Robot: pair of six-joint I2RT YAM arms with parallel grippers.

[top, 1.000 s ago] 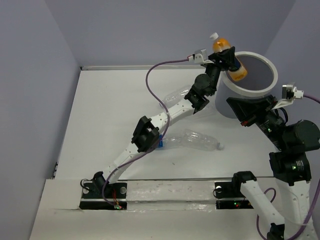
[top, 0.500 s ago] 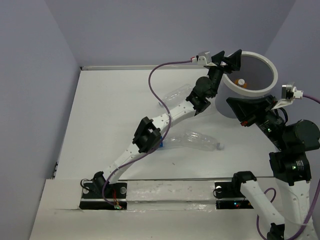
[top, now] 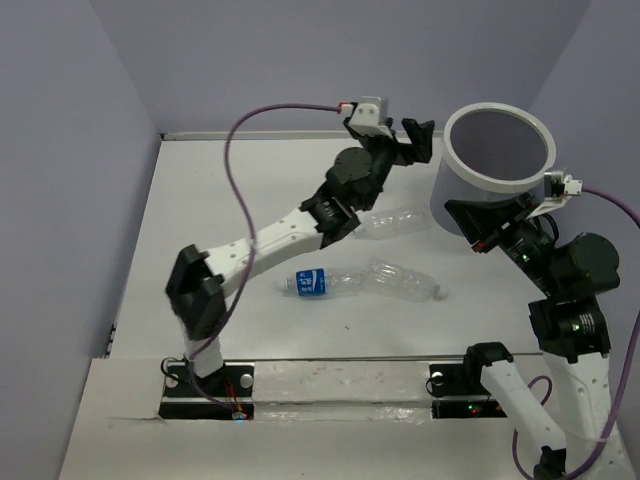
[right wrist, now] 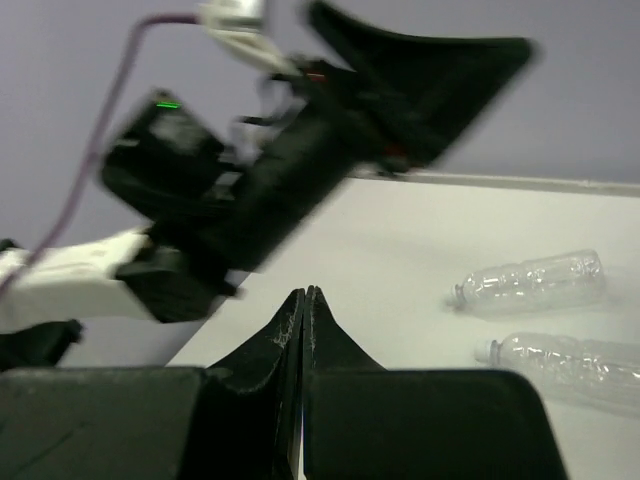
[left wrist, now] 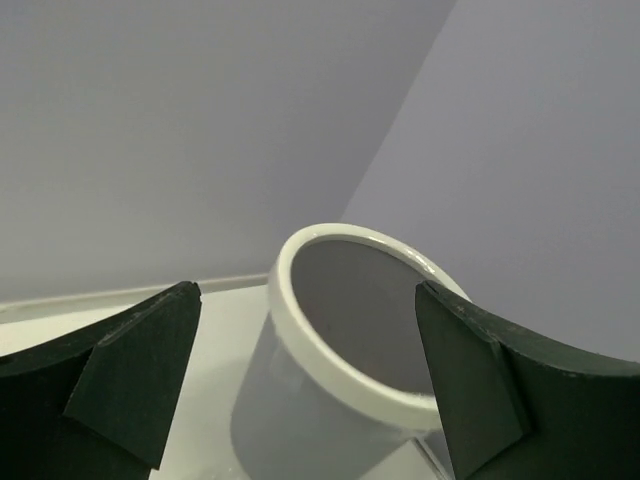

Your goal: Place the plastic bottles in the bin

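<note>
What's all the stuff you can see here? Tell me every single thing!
bin: one, grey with a white rim, far right of the table
clear bottles: three, see-through, all lying down; two by the left arm near the bin, the other mid-table
blue-labelled bottle: one, clear with a blue label, lying mid-table, left of the clear one there
table: one, white
walls: lilac-grey, around the table
cables: two, purple, one on each arm
left gripper: one, black, open and empty, just left of the bin's rim
right gripper: one, black, shut and empty, by the bin's near side
</note>
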